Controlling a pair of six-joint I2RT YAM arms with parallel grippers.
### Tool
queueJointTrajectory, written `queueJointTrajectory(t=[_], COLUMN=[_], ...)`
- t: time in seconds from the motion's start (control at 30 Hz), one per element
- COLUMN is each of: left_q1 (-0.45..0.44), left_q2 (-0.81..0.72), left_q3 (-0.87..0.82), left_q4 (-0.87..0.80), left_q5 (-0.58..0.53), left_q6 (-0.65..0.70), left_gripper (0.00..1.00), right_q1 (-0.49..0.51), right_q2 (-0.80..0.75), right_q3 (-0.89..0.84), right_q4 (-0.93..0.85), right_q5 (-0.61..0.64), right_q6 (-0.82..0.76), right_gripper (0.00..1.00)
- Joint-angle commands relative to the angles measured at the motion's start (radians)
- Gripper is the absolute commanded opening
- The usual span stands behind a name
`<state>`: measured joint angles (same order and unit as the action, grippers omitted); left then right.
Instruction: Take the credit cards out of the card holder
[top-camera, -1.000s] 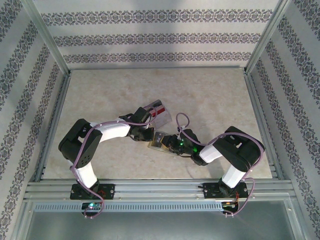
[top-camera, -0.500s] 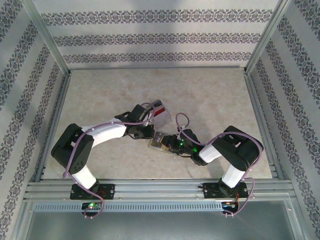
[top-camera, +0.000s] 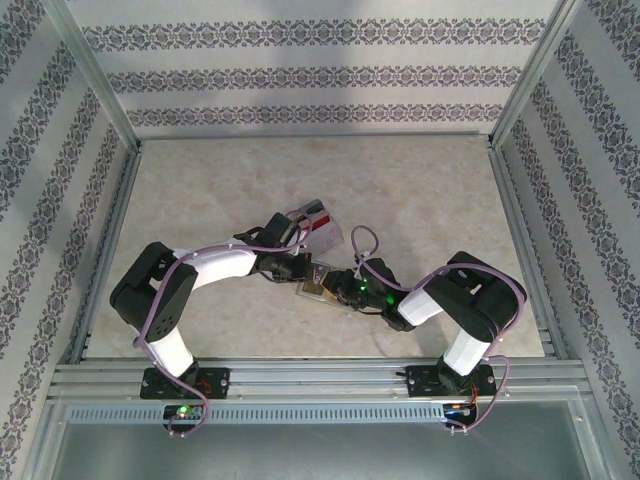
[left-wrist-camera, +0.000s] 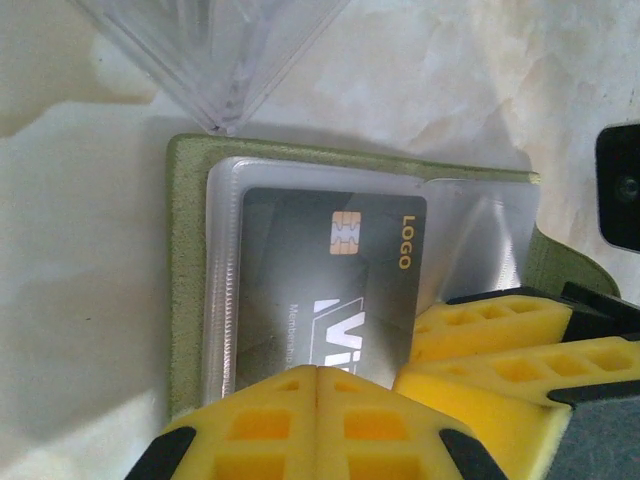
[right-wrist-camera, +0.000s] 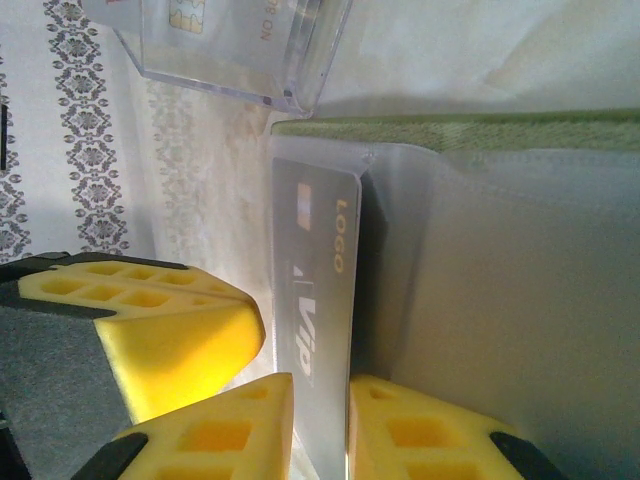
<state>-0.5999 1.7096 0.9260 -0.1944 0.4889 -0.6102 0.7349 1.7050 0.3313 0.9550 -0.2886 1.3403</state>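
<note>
The card holder (top-camera: 317, 281) lies open on the table between both grippers, olive-green (left-wrist-camera: 185, 290) outside with pale translucent sleeves (right-wrist-camera: 500, 260). A dark grey credit card (left-wrist-camera: 320, 270) with a chip and "LOGO" print sits in the front sleeve. My left gripper (left-wrist-camera: 317, 372) is shut, with nothing between its fingers, and its joined yellow tips rest against the card's near edge. My right gripper (right-wrist-camera: 320, 405) is part open at the card holder, its fingers astride the sleeve that holds the card (right-wrist-camera: 315, 290). Its fingers (left-wrist-camera: 490, 325) show beside the card. The left fingers (right-wrist-camera: 170, 320) sit just left of the card.
A clear plastic box (top-camera: 320, 222) holding red and white cards stands just behind the holder, its corner close to the sleeves (right-wrist-camera: 240, 60). Metal rails and patterned walls bound the pale stone table (top-camera: 420, 200).
The left arm's elbow swung out to the left and came partly back. Its jaws closed the last bit. The right arm and the holder stayed put.
</note>
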Motion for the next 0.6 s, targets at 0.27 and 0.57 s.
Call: queueJointTrajectory(t=[0.27, 0.57], left_q1=[0.025, 0.028], left_q2=[0.03, 0.044], left_q3=[-0.017, -0.017], left_q4=[0.011, 0.007], left_q5=[-0.056, -0.061], left_q6=[0.003, 0.009], left_gripper=[0.03, 0.03], right_q1=[-0.009, -0.008], right_q2=[0.027, 0.03], right_q3=[0.004, 0.007], right_q4=[-0.045, -0.05], right_q5=[0.005, 0.002], right_q6=[-0.004, -0.006], right_gripper=[0.22, 0.22])
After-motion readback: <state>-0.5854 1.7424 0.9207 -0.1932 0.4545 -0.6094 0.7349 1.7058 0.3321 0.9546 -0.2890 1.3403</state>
